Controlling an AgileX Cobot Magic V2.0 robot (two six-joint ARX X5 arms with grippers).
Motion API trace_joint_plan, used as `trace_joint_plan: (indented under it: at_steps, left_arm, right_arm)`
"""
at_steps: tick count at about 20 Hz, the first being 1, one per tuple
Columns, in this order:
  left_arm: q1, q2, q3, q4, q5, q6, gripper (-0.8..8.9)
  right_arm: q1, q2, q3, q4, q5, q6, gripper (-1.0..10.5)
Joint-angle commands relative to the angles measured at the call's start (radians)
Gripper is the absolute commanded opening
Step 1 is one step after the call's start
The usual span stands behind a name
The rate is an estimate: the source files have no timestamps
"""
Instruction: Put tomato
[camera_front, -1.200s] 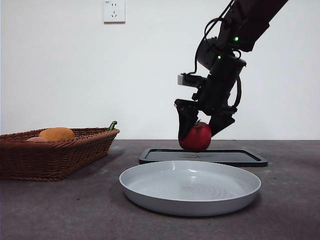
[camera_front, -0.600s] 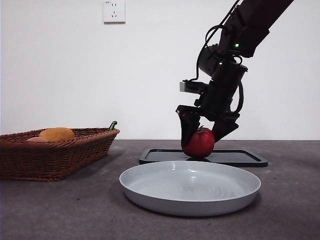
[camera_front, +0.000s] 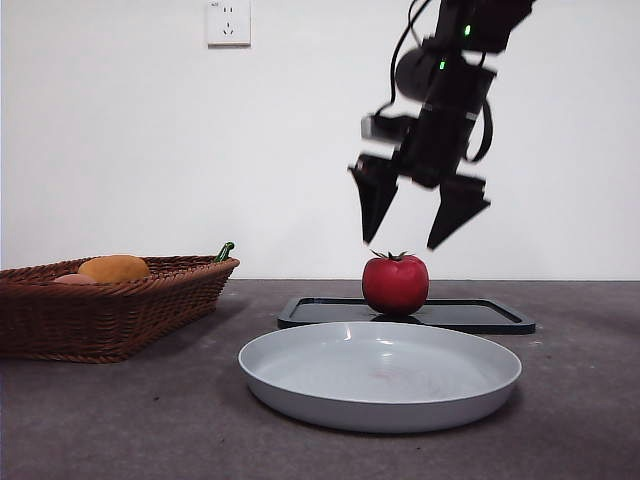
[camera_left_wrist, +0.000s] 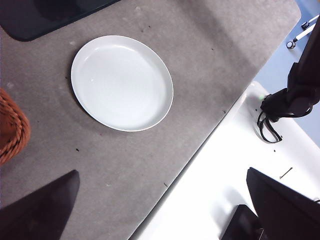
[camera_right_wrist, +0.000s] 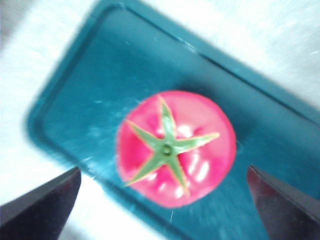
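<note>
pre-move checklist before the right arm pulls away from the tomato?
1. Tomato released: ok, right gripper is above it, jaws open, not touching.
2. Tomato on the dark tray: ok, it sits upright, calyx up, inside the rim in the right wrist view.
3. Tomato settled: ok, it rests still on the tray in the front view.
4. Retreat path: ok, nothing shows beside or above the right gripper in the front view.
5. Grey plate in front of the tray: ok, nothing lies in it and it is out of the gripper's way.
6. Left gripper: ok, open, holding nothing, away from the tray.
</note>
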Motion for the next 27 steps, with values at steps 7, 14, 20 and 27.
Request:
trace_joint_plan:
  at_steps: [7, 14, 20, 27]
  left_arm:
    - [-0.005, 0.005, 0.01, 0.005, 0.009, 0.016, 5.28]
    - [-0.005, 0.005, 0.01, 0.009, 0.008, 0.016, 5.28]
    - [-0.005, 0.005, 0.01, 0.011, 0.008, 0.017, 5.28]
    - [-0.005, 0.005, 0.01, 0.016, 0.008, 0.016, 5.28]
  right_arm:
    - [-0.01, -0.411, 0.025, -0.117, -0.006, -0.003, 5.4]
    - [-0.021, -0.735, -0.262, -0.167, -0.08, -0.003, 5.3]
    - [-0.02, -1.062, -0.635, -0.097, -0.095, 0.038, 5.4]
    - [-0.019, -1.315, -0.888, -0.105, -0.231, 0.063, 5.3]
